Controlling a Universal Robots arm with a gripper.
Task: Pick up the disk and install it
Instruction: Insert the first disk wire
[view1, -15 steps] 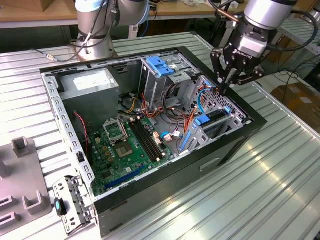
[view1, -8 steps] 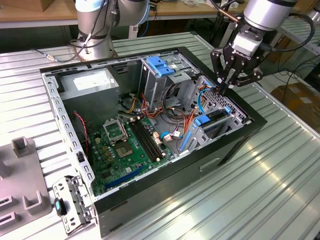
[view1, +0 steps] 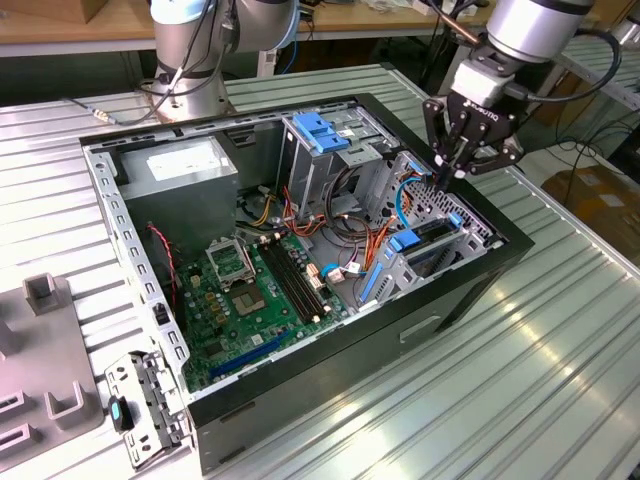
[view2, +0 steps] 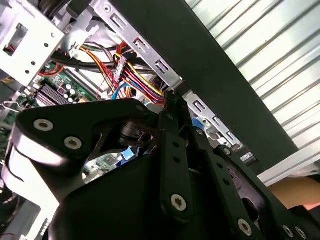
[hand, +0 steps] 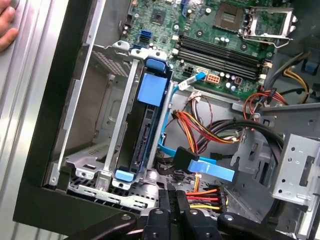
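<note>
Crowding the near foreground of the second wrist view with the black linkage of the gripper (view2: 172, 107), fingers (hand: 172, 200) nearly closed and gripping something thin. Hanging, in the exterior view, at roughly two o'clock from the motherboard (view1: 250, 290), tips pointing straight down just above the drive cage (view1: 440, 215) at the far edge of the open computer case (view1: 470, 290).

Sitting already inside that cage: the disk (hand: 145, 132), standing on edge, its dark flank showing between the metal rails and the blue carrier frame wrapping it, one wide blue tab toward the motherboard and a smaller one toward the case wall. Judging from this, lying fully down in its slot rather than riding high or tilted (whether latched cannot be told). Probably keeping the fingers closed to hold the power cable's connector.

Trailing just beside the disk: a blue flat data cable (hand: 212, 169) with its connector loose, and a bundle of red, yellow and orange power leads (hand: 205, 127) bending away toward the motherboard, clear of the slot so as not to block it. Resting outside the case wall on the ribbed table (view1: 560, 380): a person's hand (hand: 6, 27), well apart from the gripper.
</note>
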